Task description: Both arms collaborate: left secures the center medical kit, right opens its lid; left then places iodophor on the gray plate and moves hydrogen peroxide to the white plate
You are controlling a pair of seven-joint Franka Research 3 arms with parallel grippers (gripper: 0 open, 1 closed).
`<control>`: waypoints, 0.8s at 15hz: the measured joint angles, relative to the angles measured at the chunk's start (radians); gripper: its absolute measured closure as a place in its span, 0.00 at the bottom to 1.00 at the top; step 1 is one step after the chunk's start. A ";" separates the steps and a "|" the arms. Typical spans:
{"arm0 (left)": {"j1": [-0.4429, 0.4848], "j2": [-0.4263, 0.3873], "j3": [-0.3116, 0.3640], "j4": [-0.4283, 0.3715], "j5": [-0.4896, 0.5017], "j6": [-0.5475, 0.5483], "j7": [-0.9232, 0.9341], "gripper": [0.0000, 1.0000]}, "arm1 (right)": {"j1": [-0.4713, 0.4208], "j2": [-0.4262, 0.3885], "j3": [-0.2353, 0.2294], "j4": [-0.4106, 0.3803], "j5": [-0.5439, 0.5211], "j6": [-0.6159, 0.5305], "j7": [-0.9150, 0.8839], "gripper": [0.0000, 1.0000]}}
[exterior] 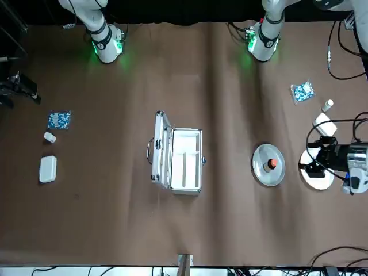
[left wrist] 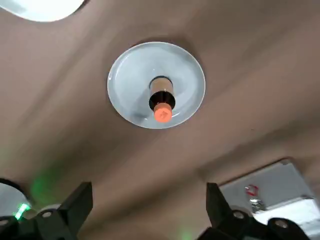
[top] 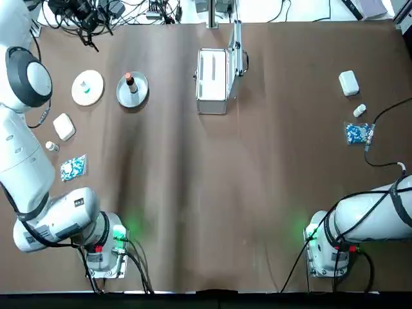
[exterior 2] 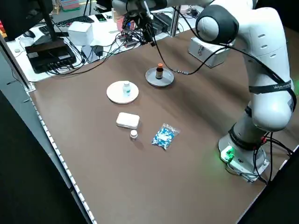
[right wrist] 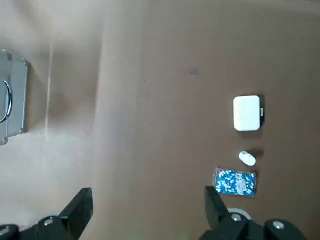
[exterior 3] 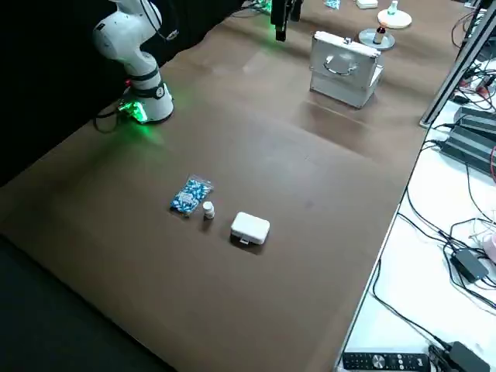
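Brown iodophor (top: 131, 82) stood upright on the gray plate (top: 140, 94), the hydrogen peroxide (exterior 2: 126, 87) on the white plate (top: 94, 93) at its nine o'clock. At three o'clock the medical kit (top: 212, 80) had its lid (top: 237, 48) raised. Both grippers, left (left wrist: 149, 212) and right (right wrist: 148, 215), hung released, grasping nothing.

Even overhead light is falling on the brown table (top: 257, 193), leaving soft shadows under the arms. Green lamps at both arm bases are glowing on the surface. The gray plate (left wrist: 156, 85) is showing a mild sheen, and the left wrist view is looking slightly motion-blurred.
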 joint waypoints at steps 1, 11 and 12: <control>-0.026 -0.011 0.000 0.000 0.032 0.000 0.000 0.00 | 0.000 0.000 0.000 0.001 0.000 0.001 0.000 0.01; -0.206 -0.130 0.000 -0.002 0.261 0.000 0.039 0.00 | -0.001 0.000 0.000 0.008 0.000 0.013 0.000 0.01; -0.206 -0.137 -0.001 -0.003 0.261 0.000 0.062 0.00 | -0.001 0.000 0.000 0.008 0.000 0.013 0.000 0.01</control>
